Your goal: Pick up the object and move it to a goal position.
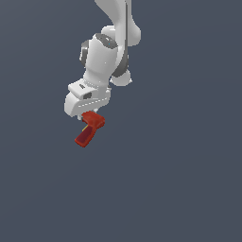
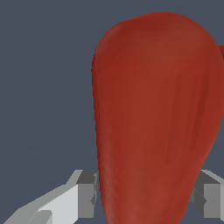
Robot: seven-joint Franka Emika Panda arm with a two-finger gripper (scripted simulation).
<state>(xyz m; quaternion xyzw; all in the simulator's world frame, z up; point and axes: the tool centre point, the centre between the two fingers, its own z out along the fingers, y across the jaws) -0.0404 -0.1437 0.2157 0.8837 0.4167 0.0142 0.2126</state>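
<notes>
The small red power drill (image 1: 90,127) hangs under my white gripper (image 1: 91,115) in the exterior view, its darker handle angled down toward that view's left. A thin yellow mark shows near its body. In the wrist view the drill's rounded red body (image 2: 153,118) fills most of the picture, with a grey finger (image 2: 85,194) pressed against each side of it. The gripper is shut on the drill and holds it off the ground.
The white arm (image 1: 111,42) reaches down from the top of the exterior view. Around it there is only a plain dark grey-blue surface (image 1: 189,179). No goal marker shows.
</notes>
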